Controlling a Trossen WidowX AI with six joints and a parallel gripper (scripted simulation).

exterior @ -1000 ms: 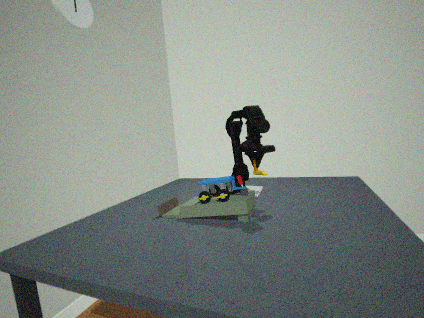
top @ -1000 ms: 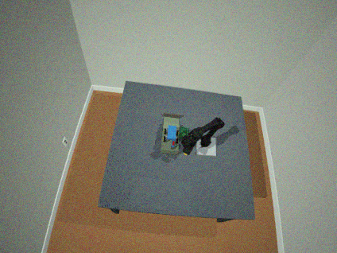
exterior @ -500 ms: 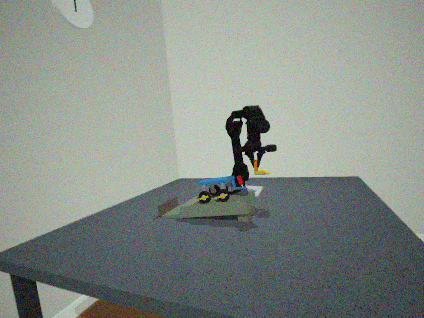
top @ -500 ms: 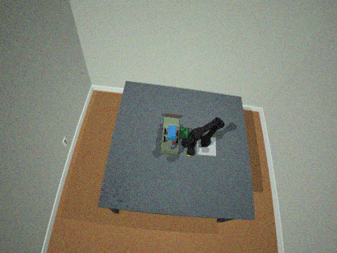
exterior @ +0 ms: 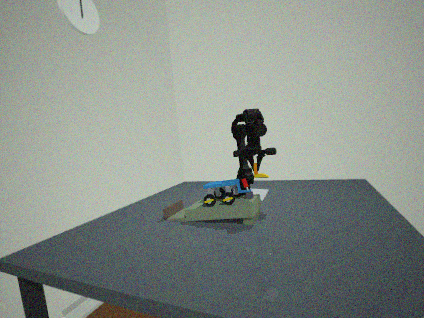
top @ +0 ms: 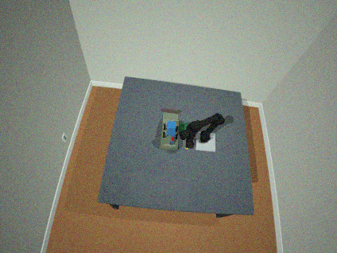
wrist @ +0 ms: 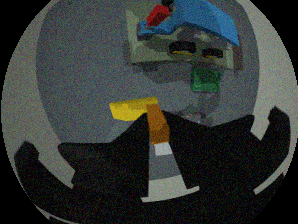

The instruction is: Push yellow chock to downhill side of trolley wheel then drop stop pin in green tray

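"Where's the chock [top: 187, 148] [exterior: 260, 176] [wrist: 132, 110] in the wrist view?"

"Near, in the claw [top: 190, 144] [exterior: 256, 168] [wrist: 153, 115]: the fingers are nearly closed, pinching its orange handle. The yellow body sticks out left, held above the table [top: 139, 175] [exterior: 320, 240] [wrist: 80, 75]."

"And farther off?"

"The green tray [top: 183, 126] [wrist: 205, 81] is right, then the ramp [top: 171, 115] [exterior: 220, 214] [wrist: 150, 55] with the blue trolley [top: 171, 128] [exterior: 220, 185] [wrist: 202, 19]. The red pin head [top: 173, 139] [exterior: 244, 183] [wrist: 158, 16] is far left, beside it."

"What's hard to see?"

"The arm mostly covers the chock from above, the trolley is cut off at the wrist view's top, and I can't make out the black rubber."

"Its look?"

"Bright yellow wedge, blocky orange grip."
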